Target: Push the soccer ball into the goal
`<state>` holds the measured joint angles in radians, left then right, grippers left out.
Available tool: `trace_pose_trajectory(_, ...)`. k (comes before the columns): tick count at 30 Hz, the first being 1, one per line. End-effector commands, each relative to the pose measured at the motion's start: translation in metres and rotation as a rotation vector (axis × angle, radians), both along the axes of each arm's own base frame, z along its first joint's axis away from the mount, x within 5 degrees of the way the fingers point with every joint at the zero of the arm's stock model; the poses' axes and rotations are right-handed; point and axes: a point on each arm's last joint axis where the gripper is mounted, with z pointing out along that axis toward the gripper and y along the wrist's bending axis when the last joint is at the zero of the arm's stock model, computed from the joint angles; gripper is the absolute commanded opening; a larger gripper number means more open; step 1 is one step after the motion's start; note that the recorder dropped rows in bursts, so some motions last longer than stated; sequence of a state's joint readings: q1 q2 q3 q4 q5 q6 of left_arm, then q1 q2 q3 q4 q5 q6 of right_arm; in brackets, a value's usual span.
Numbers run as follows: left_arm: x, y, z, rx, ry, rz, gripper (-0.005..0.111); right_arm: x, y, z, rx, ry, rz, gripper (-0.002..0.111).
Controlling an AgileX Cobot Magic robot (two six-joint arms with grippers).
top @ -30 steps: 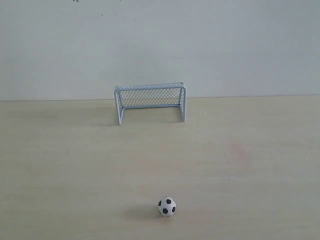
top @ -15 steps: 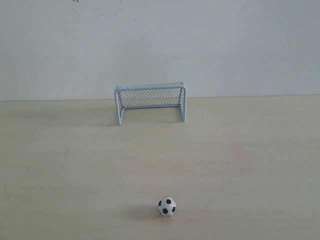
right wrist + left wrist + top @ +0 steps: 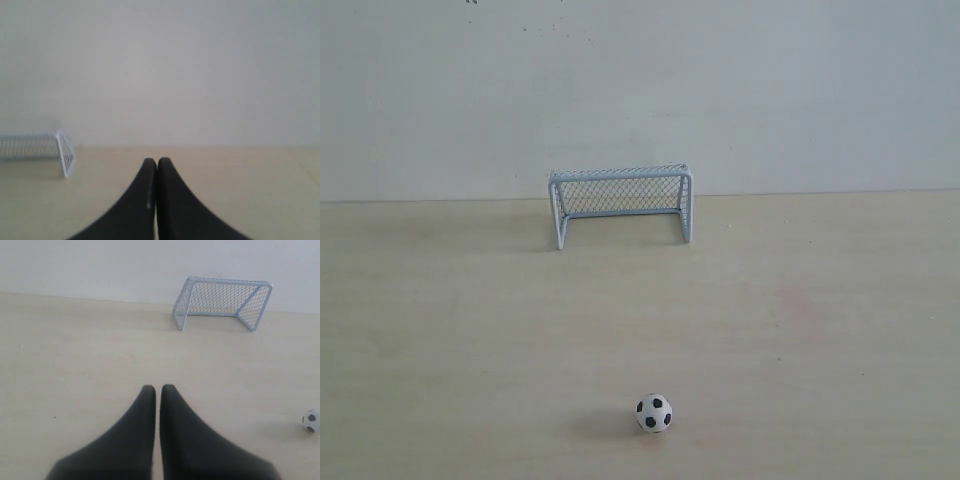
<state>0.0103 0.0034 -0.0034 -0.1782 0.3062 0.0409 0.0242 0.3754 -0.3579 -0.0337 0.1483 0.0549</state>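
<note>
pale wood-look table (image 3: 470, 330), matt and smooth, with faint grain running across. goal (image 3: 621, 195) of thin, smooth tubing with a pale blue-white coated look, and fine netting that seems stiff like wire mesh; metal or plastic, hard to tell. soccer ball (image 3: 654, 412) with a smooth white skin, black patches and a soft sheen. left hand (image 3: 158, 390) and right hand (image 3: 157, 162) with black fingers, matt and smooth, like rubber or plastic. plain matt off-white wall (image 3: 770, 90) with a few dark specks.
</note>
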Motion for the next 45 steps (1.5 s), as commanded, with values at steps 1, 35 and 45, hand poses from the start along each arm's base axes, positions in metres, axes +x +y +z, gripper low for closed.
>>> trace_pose_trajectory(1,0.000,0.000,-0.001,0.008,-0.003,0.003,0.004,0.041,0.000,-0.008,0.013,0.291,-0.011,0.000)
trace_pose_trajectory(35,0.000,0.000,-0.001,0.008,-0.003,0.003,0.004,0.206,0.040,0.000,-0.317,0.803,0.216,0.000)
trace_pose_trajectory(45,0.000,0.000,-0.001,0.008,-0.003,0.003,0.004,0.224,0.137,-0.058,-0.571,0.980,0.717,0.000)
